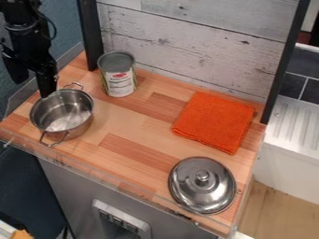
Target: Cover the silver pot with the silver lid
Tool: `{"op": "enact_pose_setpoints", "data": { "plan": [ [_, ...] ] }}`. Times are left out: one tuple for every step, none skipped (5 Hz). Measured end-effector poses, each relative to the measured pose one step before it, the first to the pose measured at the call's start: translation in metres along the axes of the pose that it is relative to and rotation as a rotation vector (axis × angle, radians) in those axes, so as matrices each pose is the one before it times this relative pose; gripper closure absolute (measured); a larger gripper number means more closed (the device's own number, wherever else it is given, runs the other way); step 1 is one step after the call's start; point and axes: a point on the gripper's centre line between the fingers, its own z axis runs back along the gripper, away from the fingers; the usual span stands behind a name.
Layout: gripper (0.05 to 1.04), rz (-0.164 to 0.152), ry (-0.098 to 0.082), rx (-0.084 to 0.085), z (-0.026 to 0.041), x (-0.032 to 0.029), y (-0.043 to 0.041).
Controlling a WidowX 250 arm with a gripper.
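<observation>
Silver pot [77,127], uncovered; silver lid [188,192] lies well apart from it.
Wooden countertop [140,125] holds the goods: orange cloth [215,122], folded, towards the back right; black gripper [31,83], fingers spread, hangs by the pot's far rim; pot stands at the left end; lid, knob up, sits at the near right corner; one upright can [118,77], near the pot.

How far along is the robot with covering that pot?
It looks barely begun. Nothing looks done yet: the silver pot is uncovered, its inside in view. Nothing seems to be in hand either; the fingers are apart by the pot's rim. The whole job is left: the silver lid lies knob up near the orange cloth, to be picked up, carried over and set on.
</observation>
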Motion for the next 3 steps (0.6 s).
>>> {"op": "enact_pose_setpoints", "data": {
  "plan": [
    [0.083,-0.0049,0.0286,-0.0286,-0.01162,-0.00315,-0.00601],
    [0.083,-0.0632,-0.0051,-0.0428,0.00154,0.00201,-0.02760],
    [0.083,-0.1429,-0.0681,-0.0216,0.02812,0.01004,-0.05186]
  ]
}}
